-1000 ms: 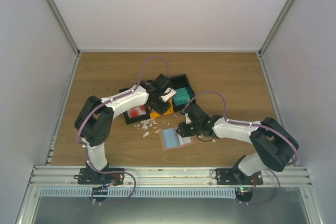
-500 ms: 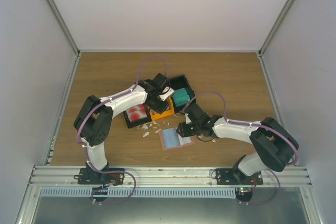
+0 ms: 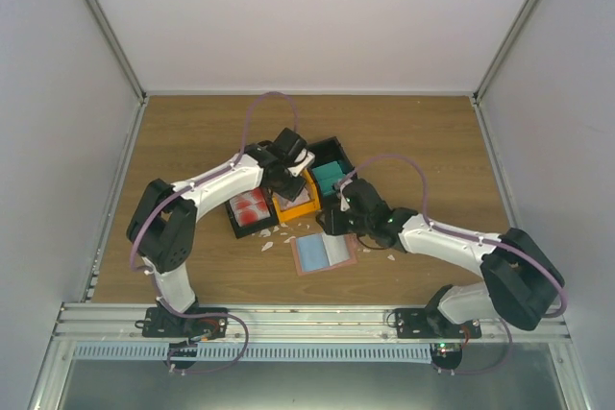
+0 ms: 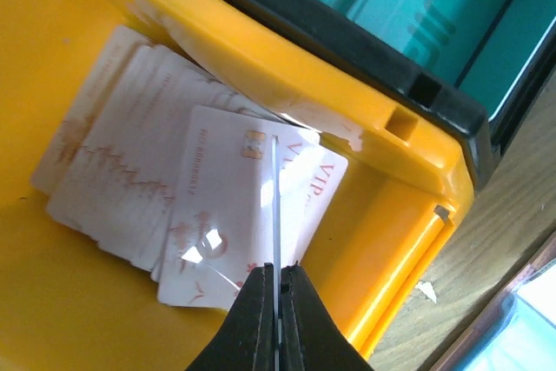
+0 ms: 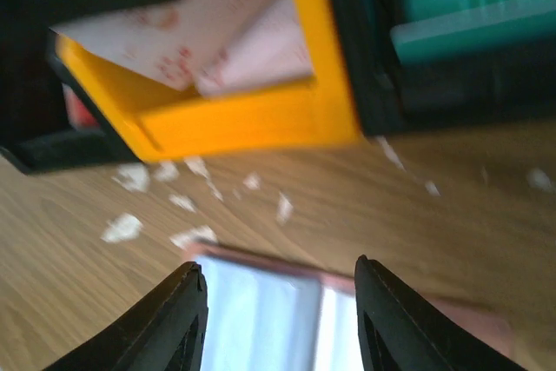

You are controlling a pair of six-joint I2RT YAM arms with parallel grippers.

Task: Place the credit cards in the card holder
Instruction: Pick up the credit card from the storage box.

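Bins, three in a row mid-table (image 3: pixel 192 141): left black bin (image 3: pixel 233 219) with red-blob cards (image 3: pixel 252 206), orange bin (image 4: pixel 347 171) in the middle, right black bin (image 4: pixel 347 41) with teal cards (image 4: pixel 408 6)

Left gripper (image 4: pixel 276 280) over the orange bin, jaws clamped on one pale card (image 4: pixel 274 206), seen edge-on, upright

Pale pinkish cards (image 4: pixel 130 180) below it, fanned and overlapping in the bin; stack count unclear

One card holder (image 3: pixel 324 253) lying open, just near of the bins, blue pockets up

Right gripper (image 5: pixel 276 271) low over its far edge, jaws apart, nothing between them

Paper scraps (image 5: pixel 122 228) scattered between bins and holder, too many and too blurred to count
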